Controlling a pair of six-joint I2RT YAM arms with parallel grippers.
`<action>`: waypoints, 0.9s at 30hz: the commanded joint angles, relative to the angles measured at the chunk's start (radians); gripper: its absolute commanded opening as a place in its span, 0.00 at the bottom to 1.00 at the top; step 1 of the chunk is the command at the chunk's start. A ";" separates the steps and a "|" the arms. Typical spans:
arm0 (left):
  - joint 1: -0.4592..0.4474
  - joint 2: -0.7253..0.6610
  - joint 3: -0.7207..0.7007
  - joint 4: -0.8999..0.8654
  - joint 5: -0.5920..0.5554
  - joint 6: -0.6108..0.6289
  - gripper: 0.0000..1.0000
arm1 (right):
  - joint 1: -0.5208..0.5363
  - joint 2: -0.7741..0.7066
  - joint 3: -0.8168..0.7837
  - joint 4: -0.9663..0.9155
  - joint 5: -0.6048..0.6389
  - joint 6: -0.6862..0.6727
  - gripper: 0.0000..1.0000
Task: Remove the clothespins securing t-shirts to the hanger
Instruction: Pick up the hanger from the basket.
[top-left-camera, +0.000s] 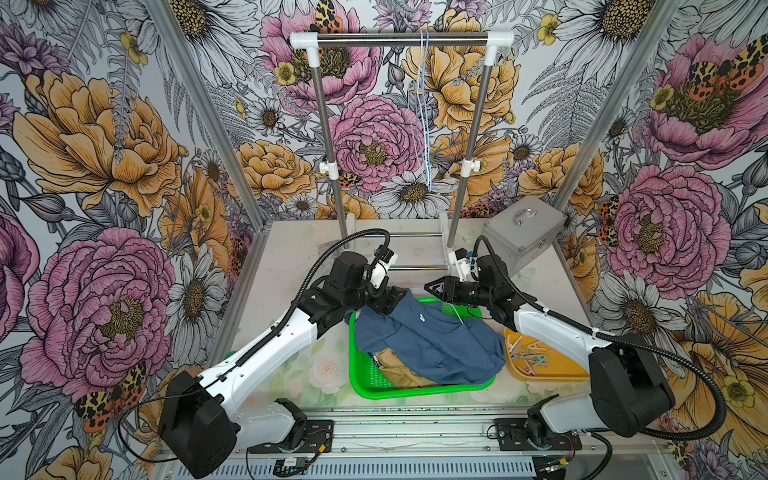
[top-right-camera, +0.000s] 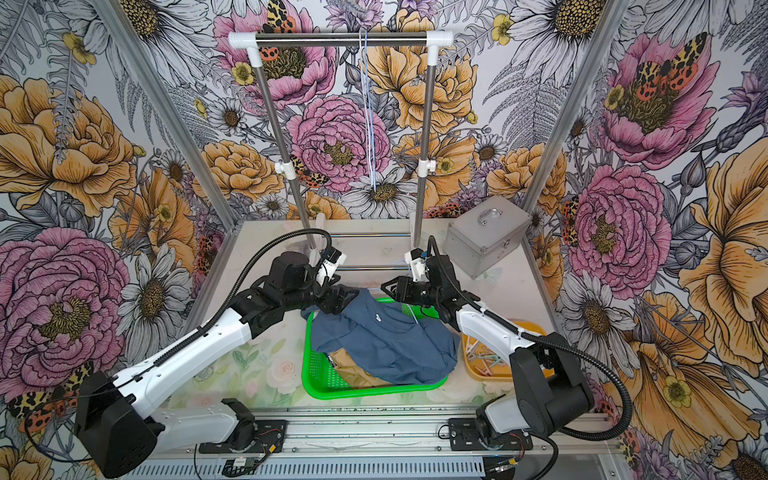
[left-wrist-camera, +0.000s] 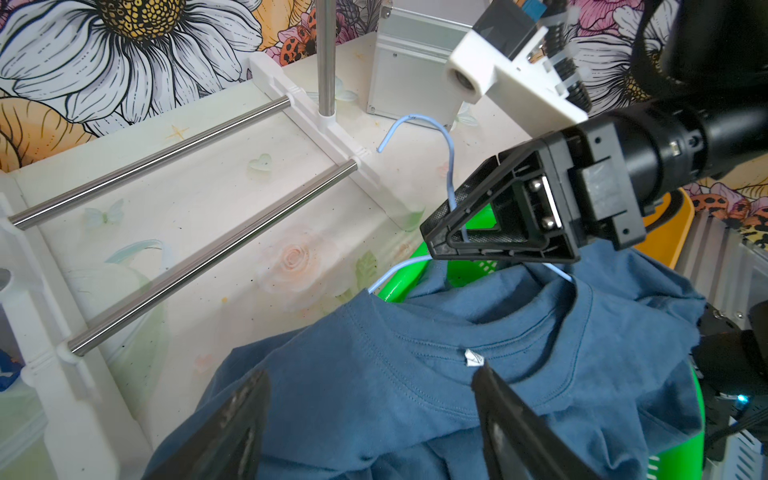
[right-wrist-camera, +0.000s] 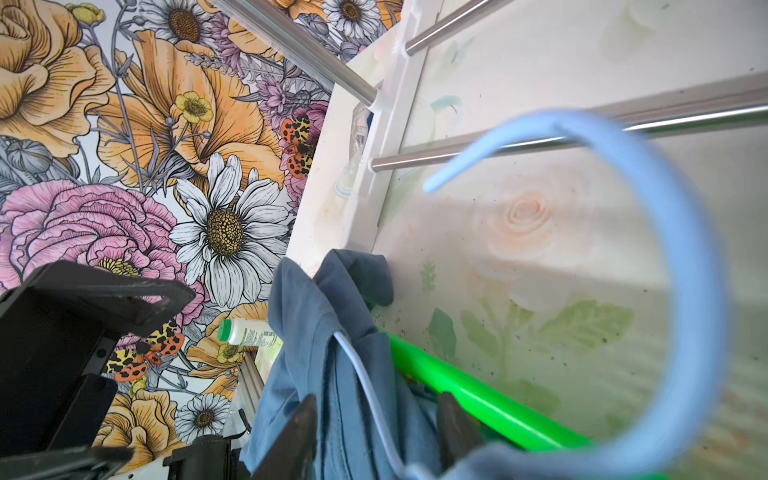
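Observation:
A slate blue t-shirt lies crumpled over a tan one in the green basket tray. A pale blue wire hanger is still inside the blue shirt, with its hook sticking out of the collar. My right gripper straddles the hanger's wire at the neck, fingers apart and not touching it. My left gripper stands open above the shirt's shoulder and collar. Several clothespins lie in the yellow tray. No clothespin shows on the shirts.
The clothes rack stands at the back, with thin blue and white wires hanging from its rod. Its base bars lie just behind the basket. A closed metal case sits at the back right. A small white bottle lies beyond the table's edge.

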 joint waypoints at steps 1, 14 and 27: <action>0.032 -0.034 -0.013 -0.004 0.000 -0.012 0.78 | 0.003 0.013 0.024 0.071 -0.043 0.004 0.33; 0.141 -0.176 -0.054 -0.009 0.072 0.058 0.83 | 0.037 -0.193 0.001 0.060 0.052 -0.088 0.00; 0.519 -0.248 -0.079 -0.028 0.466 0.110 0.90 | 0.038 -0.372 0.149 -0.169 -0.084 -0.318 0.00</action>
